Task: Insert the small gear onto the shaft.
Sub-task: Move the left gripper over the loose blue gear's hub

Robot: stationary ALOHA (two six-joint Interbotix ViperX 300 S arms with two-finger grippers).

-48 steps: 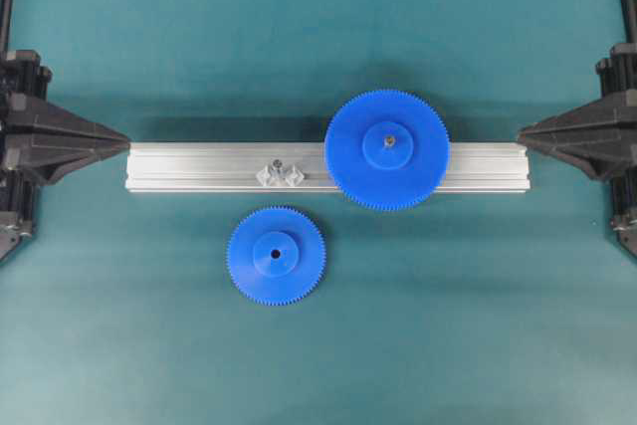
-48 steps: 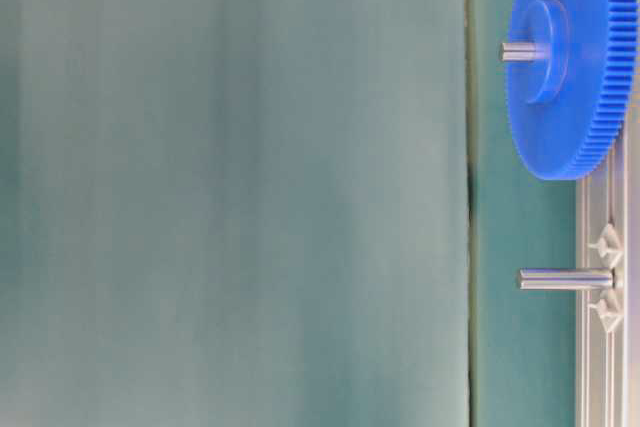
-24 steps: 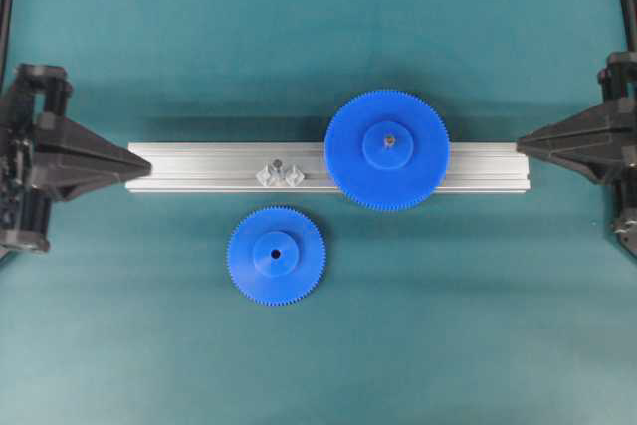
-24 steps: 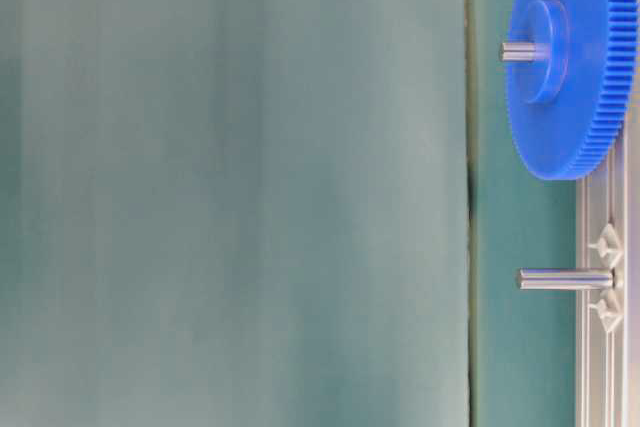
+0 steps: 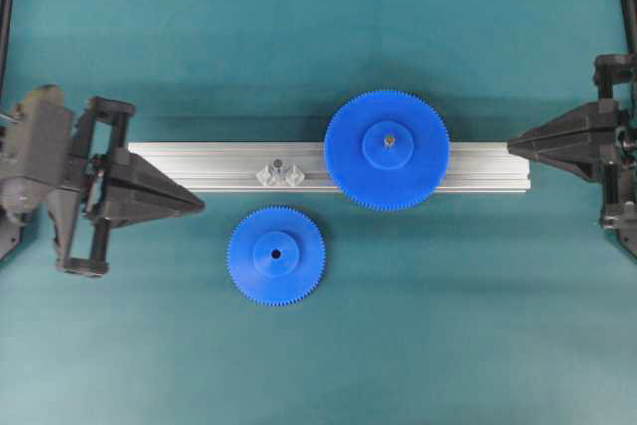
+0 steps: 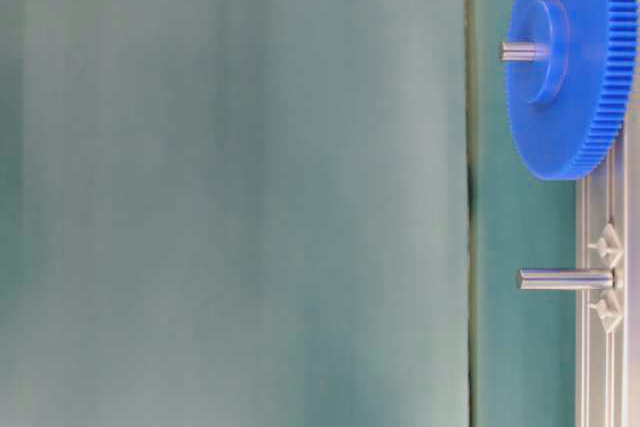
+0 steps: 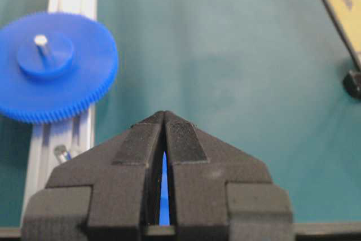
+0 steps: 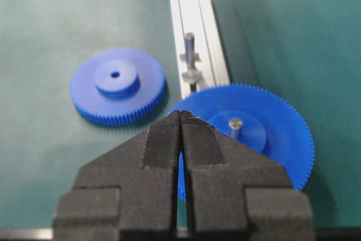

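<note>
While both hands pinched closed, empty: left hand (image 5: 199, 205) near small gear (image 5: 276, 256); shaft (image 5: 278, 163) bare.

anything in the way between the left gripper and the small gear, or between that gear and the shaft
Nothing visible. Bare mat separates the left gripper from the small gear, and the gear from the shaft on the rail. The large gear sits off to the side.

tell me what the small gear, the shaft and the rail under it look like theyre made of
Small gear: likely moulded plastic, uniformly blue and matte with fine teeth. Shaft: looks like bare metal, a silvery-grey pin with a slight sheen. Rail: probably extruded aluminium, pale silver with lengthwise grooves.
</note>
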